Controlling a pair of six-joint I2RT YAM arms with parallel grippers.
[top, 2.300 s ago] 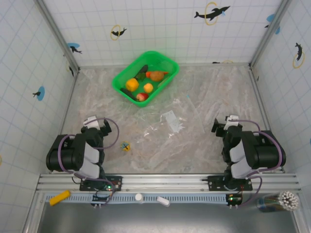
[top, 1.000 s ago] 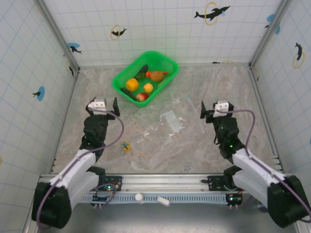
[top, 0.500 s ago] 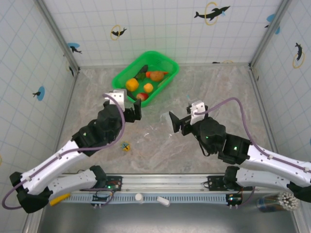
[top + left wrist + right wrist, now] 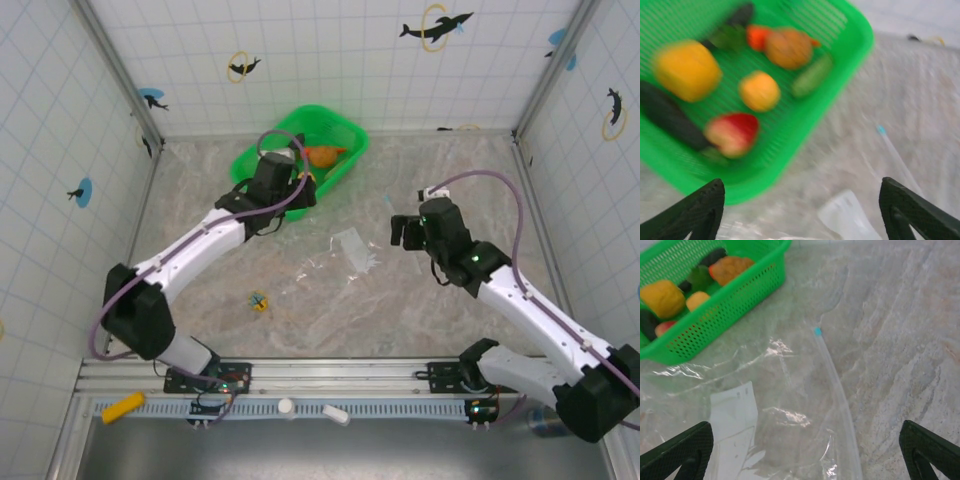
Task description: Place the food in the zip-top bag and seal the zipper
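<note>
The food lies in a green basket (image 4: pixel 345 130): a yellow piece (image 4: pixel 687 70), an orange one (image 4: pixel 759 91), a red one (image 4: pixel 732 132), a dark green long one (image 4: pixel 667 117) and a light green one (image 4: pixel 812 82). The clear zip-top bag (image 4: pixel 340 255) lies flat mid-table, with its white label (image 4: pixel 732 425) showing. The zipper (image 4: pixel 835 385) ends in a blue tab (image 4: pixel 817 331). My left gripper (image 4: pixel 290 195) hovers open at the basket's near rim, above the food (image 4: pixel 322 155). My right gripper (image 4: pixel 405 232) is open just right of the bag, with nothing between its fingers (image 4: pixel 932 452).
A tiny yellow-blue trinket (image 4: pixel 259 300) lies on the table near the left arm's base. Tiled walls close in the marbled tabletop on three sides. The basket (image 4: pixel 715 315) sits against the back wall, left of centre.
The left arm has stretched further, from beside the basket's near corner to over its rim. The right gripper has drawn back rightward off the bag's label.
</note>
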